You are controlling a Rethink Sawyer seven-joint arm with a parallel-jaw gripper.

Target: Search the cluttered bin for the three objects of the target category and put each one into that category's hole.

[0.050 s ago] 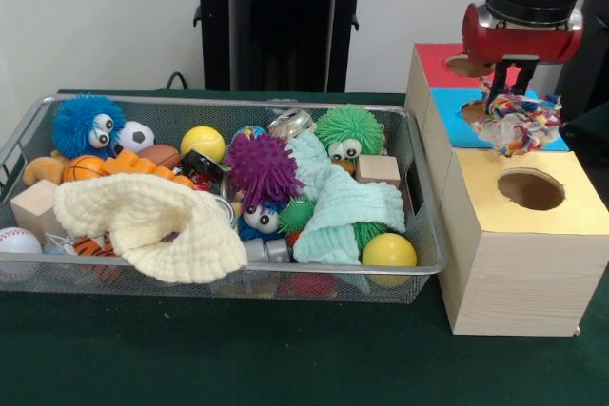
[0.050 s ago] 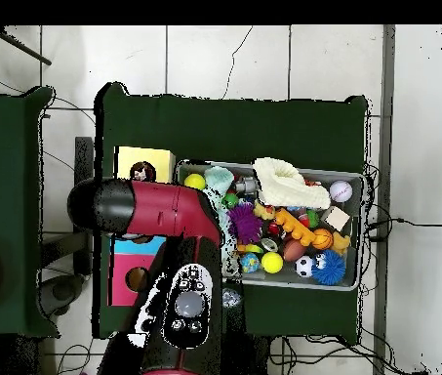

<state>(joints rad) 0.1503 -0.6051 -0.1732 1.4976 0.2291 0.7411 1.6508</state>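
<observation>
Your pincer (image 1: 506, 94) hangs over the row of sorting boxes at the right of the front view, closed on a multicoloured rope toy (image 1: 518, 123) that dangles from it. The toy sits just above the blue box top (image 1: 455, 128), beside that box's hole (image 1: 473, 111); you cannot tell from here whether its frayed ends touch the lid. Behind it lies the red box top (image 1: 435, 60) with its own hole partly hidden by the arm, and nearer the camera the yellow box top (image 1: 571, 208) shows a hole (image 1: 530, 188) that stands open.

On the green bench (image 1: 285, 358), just beside the boxes, you have the wire mesh bin (image 1: 423, 235), crowded with things. A cream cloth (image 1: 152, 225) is draped over the near left part, a mint cloth (image 1: 343, 202) lies toward the right, and a purple spiky ball (image 1: 262, 168) rests between them. You can also pick out a blue spiky ball (image 1: 86, 123) at the far left corner, a green spiky ball (image 1: 349, 130) toward the back right, a yellow ball (image 1: 388, 251) at the near right corner, a soccer ball (image 1: 136, 135), a baseball (image 1: 19, 241) and a wooden block (image 1: 379, 169).

From overhead, the red arm (image 2: 161, 210) covers most of the boxes; only the yellow top (image 2: 156, 161) and parts of the blue and red ones show.
</observation>
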